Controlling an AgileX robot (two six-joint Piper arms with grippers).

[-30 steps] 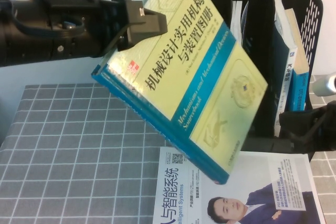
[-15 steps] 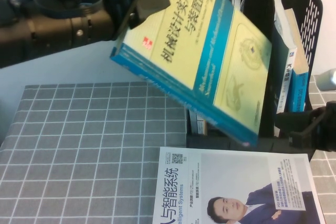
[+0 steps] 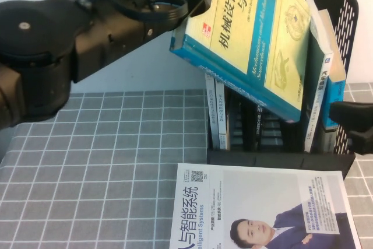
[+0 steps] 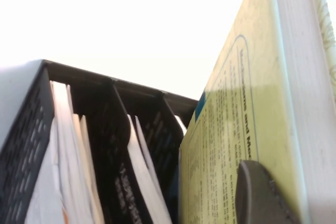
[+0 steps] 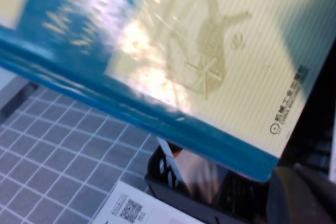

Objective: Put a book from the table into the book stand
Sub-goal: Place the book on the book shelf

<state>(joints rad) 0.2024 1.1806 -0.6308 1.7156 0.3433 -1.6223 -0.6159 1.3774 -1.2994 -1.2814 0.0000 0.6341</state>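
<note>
I can see a left gripper [image 3: 201, 1] tip against the book; the book [image 3: 256, 39] covers only part of the rack [image 3: 344, 21]. Right gripper [image 3: 352, 118] cut off at the table's right edge, fingers unreadable.

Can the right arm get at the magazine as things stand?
Probably yes. The right gripper sits low by the stand, just behind the magazine, whose cover lies bare. The left gripper holds the book up over the stand, clear of that path.
</note>
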